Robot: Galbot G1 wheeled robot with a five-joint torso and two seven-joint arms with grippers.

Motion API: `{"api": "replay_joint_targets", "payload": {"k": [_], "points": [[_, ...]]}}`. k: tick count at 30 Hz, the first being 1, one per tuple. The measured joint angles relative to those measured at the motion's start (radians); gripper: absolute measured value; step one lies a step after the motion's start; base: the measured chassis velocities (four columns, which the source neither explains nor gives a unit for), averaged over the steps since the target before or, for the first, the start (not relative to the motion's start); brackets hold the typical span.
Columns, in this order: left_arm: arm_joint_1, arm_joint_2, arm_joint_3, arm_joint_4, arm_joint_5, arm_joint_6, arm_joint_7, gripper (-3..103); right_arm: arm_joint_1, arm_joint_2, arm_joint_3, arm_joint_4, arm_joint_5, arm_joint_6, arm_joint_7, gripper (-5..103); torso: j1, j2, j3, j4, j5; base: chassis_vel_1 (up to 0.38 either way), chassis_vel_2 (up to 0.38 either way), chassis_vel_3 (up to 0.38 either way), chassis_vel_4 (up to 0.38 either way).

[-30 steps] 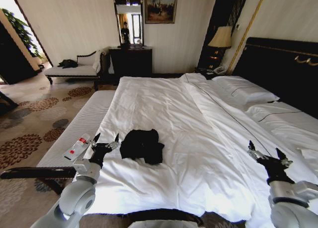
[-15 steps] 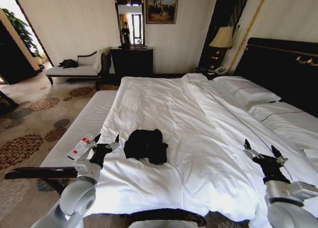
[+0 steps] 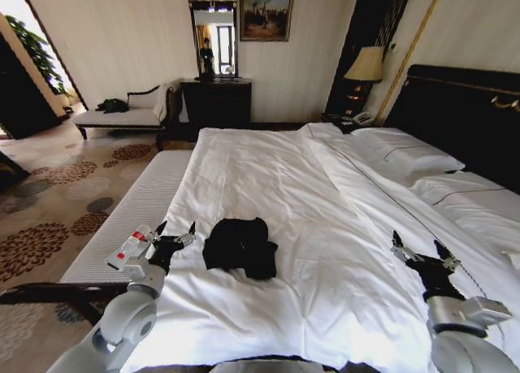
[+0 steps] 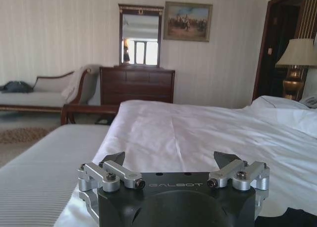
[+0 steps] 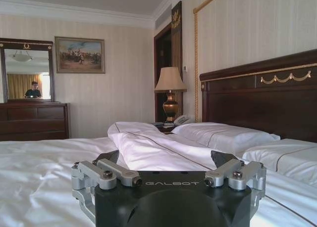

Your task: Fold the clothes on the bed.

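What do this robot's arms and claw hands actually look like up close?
The arms are smooth, rounded, light grey shells ending in dark wrists. The left gripper and right gripper match: a black block printed with GALBOT in pale letters, silver metal linkage bars fastened with screws, and two dark, wedge-shaped pointed fingertips. No loose cables are visible.

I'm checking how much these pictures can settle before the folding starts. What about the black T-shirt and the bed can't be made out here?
- Crumpled black fabric T-shirt, head view: bunched on itself, so sleeves, collar and any print are hidden.
- Same shirt, left wrist view: a dark sliver cut off by the edge, behind the open left gripper.
- White-sheeted bed: near edge cut off; the open right gripper hovers above it.
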Motion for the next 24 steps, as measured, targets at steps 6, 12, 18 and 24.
{"api": "replay_joint_targets", "payload": {"k": [6,12,18,24], "points": [[-0.018,0.03,0.015,-0.004,-0.09,0.038,0.007,100,0.0,0.002,-0.005,-0.003,0.003,0.001,0.007,100,0.0,-0.001,0.0,0.0,0.0004,-0.055,0.063,0.057,-0.068],[-0.028,0.031,0.036,0.008,-0.091,0.039,0.012,100,-0.003,0.006,-0.015,-0.006,-0.002,0.001,0.006,100,-0.003,0.001,-0.001,0.0001,-0.0004,0.0,0.0,0.0,0.0],[-0.038,0.03,0.047,0.025,-0.087,0.036,0.011,100,-0.001,0.011,-0.022,-0.006,-0.012,-0.003,0.001,100,0.002,-0.001,0.001,0.0003,0.0002,0.0,0.0,0.0,0.0],[-0.043,0.03,0.056,0.035,-0.088,0.036,0.011,100,-0.003,0.014,-0.019,-0.003,-0.019,-0.005,0.001,100,-0.002,0.001,0.0,0.0001,-0.0002,0.0,0.0,0.0,0.0]]}}
